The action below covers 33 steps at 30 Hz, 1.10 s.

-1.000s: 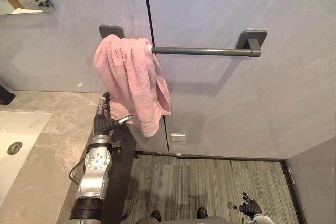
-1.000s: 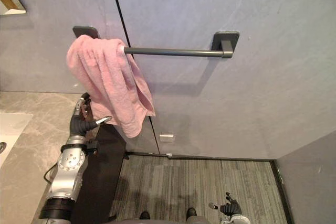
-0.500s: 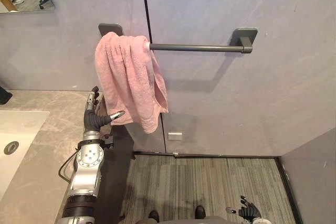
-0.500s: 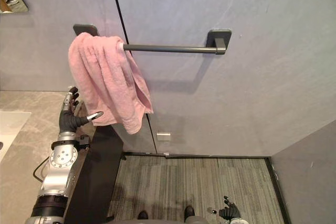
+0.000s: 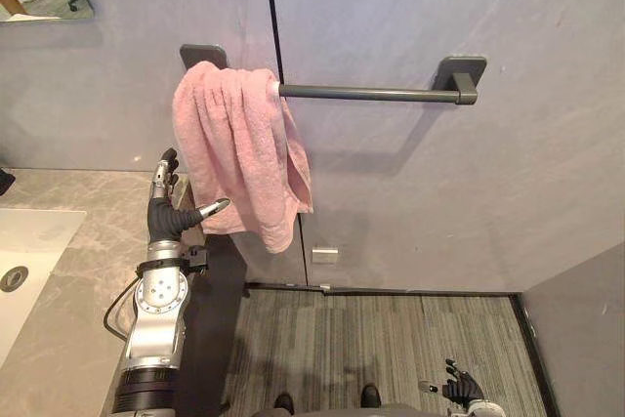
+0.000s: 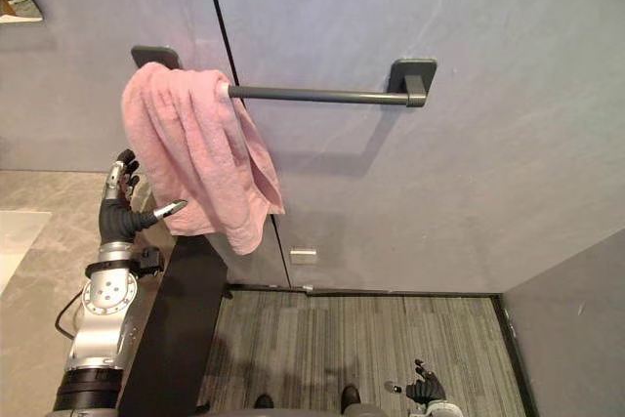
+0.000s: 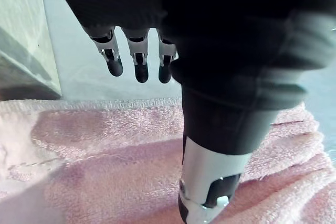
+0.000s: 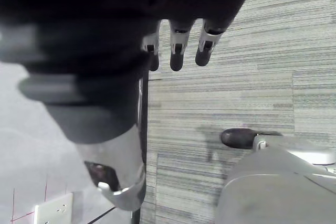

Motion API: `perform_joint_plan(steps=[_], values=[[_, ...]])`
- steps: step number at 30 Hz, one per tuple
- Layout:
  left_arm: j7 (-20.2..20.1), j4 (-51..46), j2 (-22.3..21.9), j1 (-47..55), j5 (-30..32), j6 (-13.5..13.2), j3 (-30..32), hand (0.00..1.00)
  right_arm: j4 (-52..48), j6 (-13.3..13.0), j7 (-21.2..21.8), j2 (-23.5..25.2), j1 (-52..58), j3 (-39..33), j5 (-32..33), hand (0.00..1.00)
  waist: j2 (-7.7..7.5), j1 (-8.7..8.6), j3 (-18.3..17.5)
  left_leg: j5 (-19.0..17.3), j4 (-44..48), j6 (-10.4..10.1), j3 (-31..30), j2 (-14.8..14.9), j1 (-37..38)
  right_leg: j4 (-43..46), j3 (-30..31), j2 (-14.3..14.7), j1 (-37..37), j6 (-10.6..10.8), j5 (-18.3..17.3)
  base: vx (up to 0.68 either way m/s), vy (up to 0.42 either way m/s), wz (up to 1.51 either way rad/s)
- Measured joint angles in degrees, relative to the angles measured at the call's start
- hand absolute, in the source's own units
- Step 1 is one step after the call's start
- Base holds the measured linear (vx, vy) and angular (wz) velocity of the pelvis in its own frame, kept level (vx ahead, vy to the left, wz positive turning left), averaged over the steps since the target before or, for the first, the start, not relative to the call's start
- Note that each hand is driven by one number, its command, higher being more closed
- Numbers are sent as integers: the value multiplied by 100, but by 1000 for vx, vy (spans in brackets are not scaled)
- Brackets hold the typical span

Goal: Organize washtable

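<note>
**Pink towel draped on the wall rail, left hand raised open beside it**

The grey panelled wall (image 5: 410, 192) carries a dark grey metal towel bar (image 5: 371, 94) above the end of the grey marble-patterned countertop (image 5: 88, 271), so cloth hung there stays off the wash surface. The pink terry towel (image 5: 239, 153) hangs over the bar's left end, against the bracket. It is bunched into folds rather than spread, which suggests it may yet want straightening. The left hand (image 5: 164, 217) is raised just beside the towel's lower part, fingers straight and apart and thumb pointing toward the cloth. It grips nothing, and I cannot tell whether the thumb touches. The right hand (image 5: 459, 385) hangs low over the striped floor, fingers loosely apart and empty, apparently idle.
</note>
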Motion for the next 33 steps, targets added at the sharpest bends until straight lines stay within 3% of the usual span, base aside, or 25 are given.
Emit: perform_joint_plan(steps=[13, 28, 29, 33], values=[[-4, 660, 580, -442, 55, 119, 4, 0, -3, 5, 110, -58, 81, 27, -3, 0, -3, -107, -4, 0, -48, 0, 80, 0, 0, -30, 101, 11, -52, 4, 7, -18, -1, -3], [-193, 976, 733, -809, 329, 235, -347, 0, -3, 6, 114, -84, 91, 47, -46, 0, -4, -126, -5, 1, -44, 1, 81, -9, 5, -225, 122, 5, 14, -7, 160, -31, -3, -2], [-233, 982, 733, -828, 330, 242, -434, 100, -2, 6, 113, -93, 97, 76, -46, 0, -4, -126, -4, 1, -45, 1, 77, -6, 5, -226, 121, 9, 14, -7, 160, -30, -16, 0], [-244, 1226, 719, -1032, 335, 259, -639, 100, -3, 6, 116, -116, 88, 224, -47, 0, -4, -127, -4, 2, -62, 0, 76, -4, 4, -238, 121, 13, 12, -6, 160, 0, 0, 0]])
